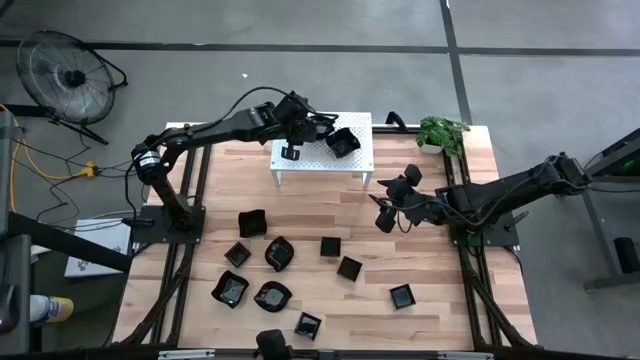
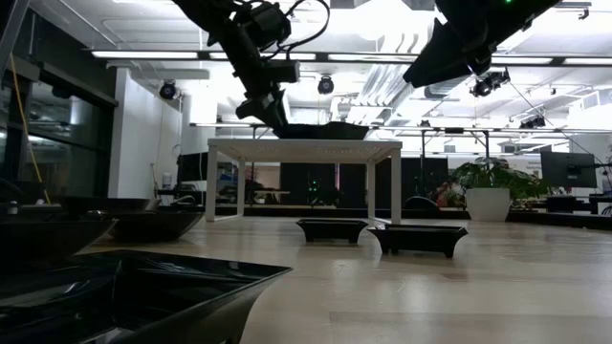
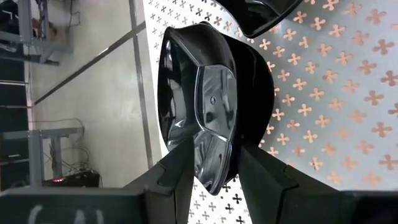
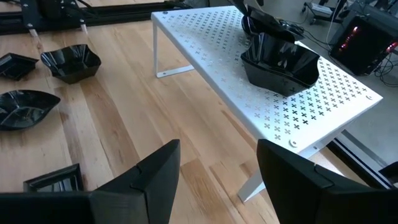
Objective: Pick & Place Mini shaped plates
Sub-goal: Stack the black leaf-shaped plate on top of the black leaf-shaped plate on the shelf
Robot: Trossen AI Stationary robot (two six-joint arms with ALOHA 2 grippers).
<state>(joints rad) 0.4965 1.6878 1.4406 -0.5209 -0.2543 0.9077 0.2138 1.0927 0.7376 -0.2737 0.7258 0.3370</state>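
Note:
The mini shaped plates are small glossy black dishes. One plate [image 3: 205, 93] sits on the white perforated stand [image 1: 355, 165] near its far edge, tilted in the left wrist view. My left gripper [image 3: 216, 158] reaches in from the table's left, its fingers apart on either side of that plate's near rim. A second plate [image 1: 342, 142] lies on the stand just beyond it. Several more plates [image 1: 279, 252] rest on the wooden table. My right gripper [image 1: 383, 218] hovers open and empty to the right of the stand. My left gripper has one finger [image 3: 180, 171] on each side of the plate's near rim [image 3: 214, 177], slanting down from the table's left. Whether the fingers touch the rim I cannot tell. The plate's far part lies on the stand top.
A potted plant [image 1: 441, 131] stands at the table's far right corner. Loose plates [image 1: 349, 267] [image 1: 402, 296] are scattered over the near half of the table. Bare wood lies between the stand and those plates. A fan [image 1: 66, 75] stands on the floor at the far left.

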